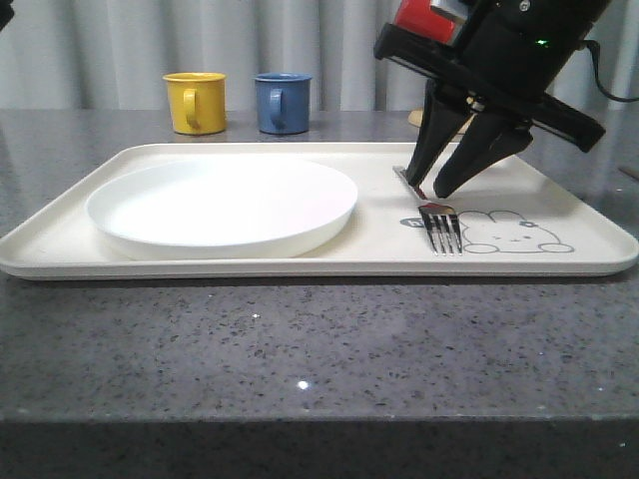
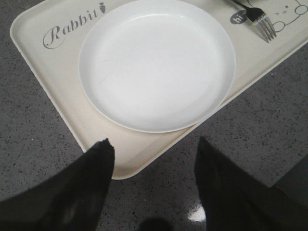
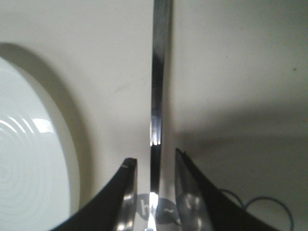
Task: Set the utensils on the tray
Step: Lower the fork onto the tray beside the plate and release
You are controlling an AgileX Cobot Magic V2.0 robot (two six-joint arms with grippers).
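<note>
In the front view, the black right arm was seen reaching down from the upper right over the large cream rectangular tray, its wrist tilted so that the two dark tapered fingers pointed down and to the left. The right gripper was spread a little, one finger on either side of the handle of the slim shiny silver metal fork, just above the tray floor. The fork lay flat on the right half of the tray, its four tines aimed at the near rim and resting at the grey bunny drawing. A round white plate occupied the left half of the tray. Behind the tray, a yellow mug and a blue mug stood side by side on the speckled grey countertop.

In the left wrist view, the left gripper was held above the countertop just off a rounded tray corner, its black fingers spread wide and holding nothing. The plate, the "Rabbit" script and the fork tines were visible beyond it.

In the right wrist view, the fork handle ran straight between the fingertips. A narrow gap was seen on each side of it, so the fork was not clamped.
</note>
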